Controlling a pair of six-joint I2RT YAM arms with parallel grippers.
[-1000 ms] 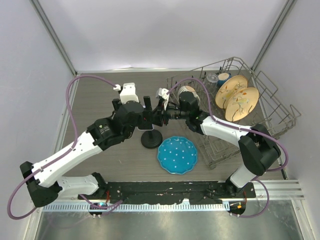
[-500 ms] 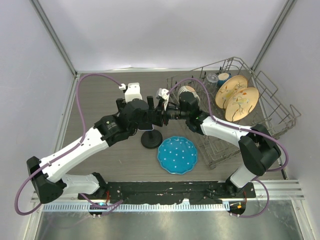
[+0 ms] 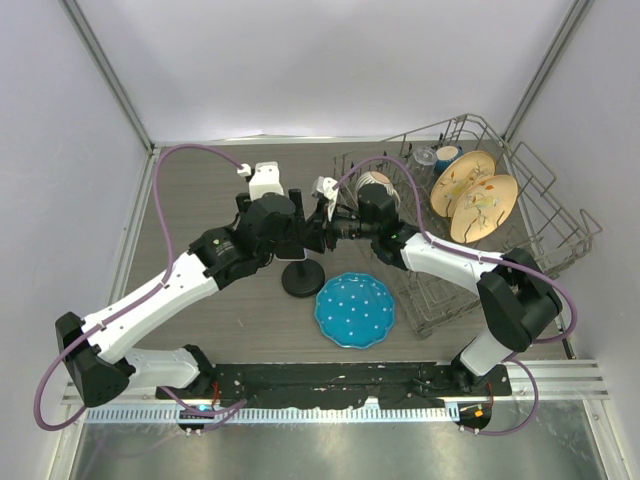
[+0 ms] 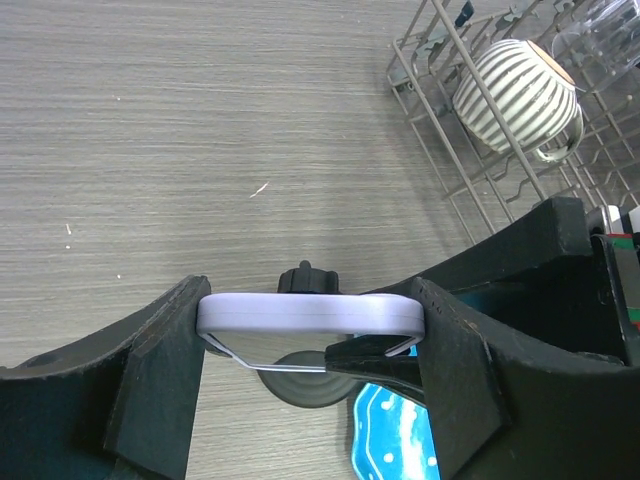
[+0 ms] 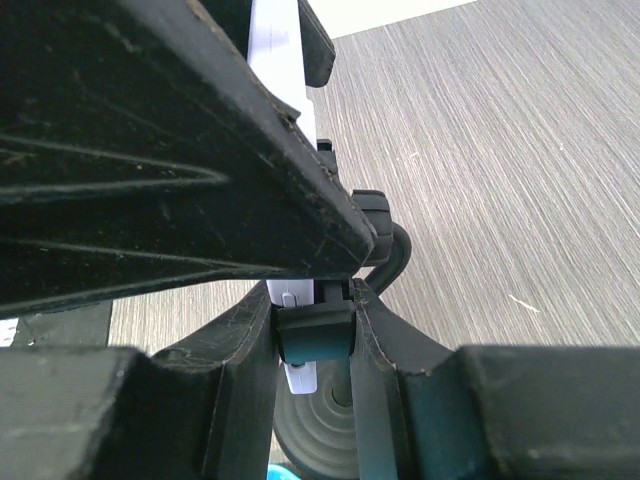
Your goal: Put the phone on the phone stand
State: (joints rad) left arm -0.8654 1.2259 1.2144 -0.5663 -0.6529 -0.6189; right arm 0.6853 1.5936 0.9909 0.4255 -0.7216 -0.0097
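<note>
The left gripper (image 4: 310,342) is closed on the phone (image 4: 310,314), one finger pressed to each long side, so its wrist camera sees only the pale near short edge spanning the gap between the fingers. The phone's long axis stands roughly upright, across the direction of the fingers. The phone stand (image 4: 304,378) stands upright beside the phone, between the two hands, its round base showing just past the phone's edge. The right gripper (image 5: 315,340) comes in from the opposite side and looks closed on a black block at the top of the stand (most likely the clamp, though the contact is partly hidden). The phone's pale edge passes just behind that block. From above, both hands meet over the stand's base (image 3: 303,279), with the blue plate (image 3: 355,308) near it on the right arm's side. The left arm carries the phone, so the coming move is probably a short push into the clamp. Whether the phone already sits in the clamp cannot be told.
</note>
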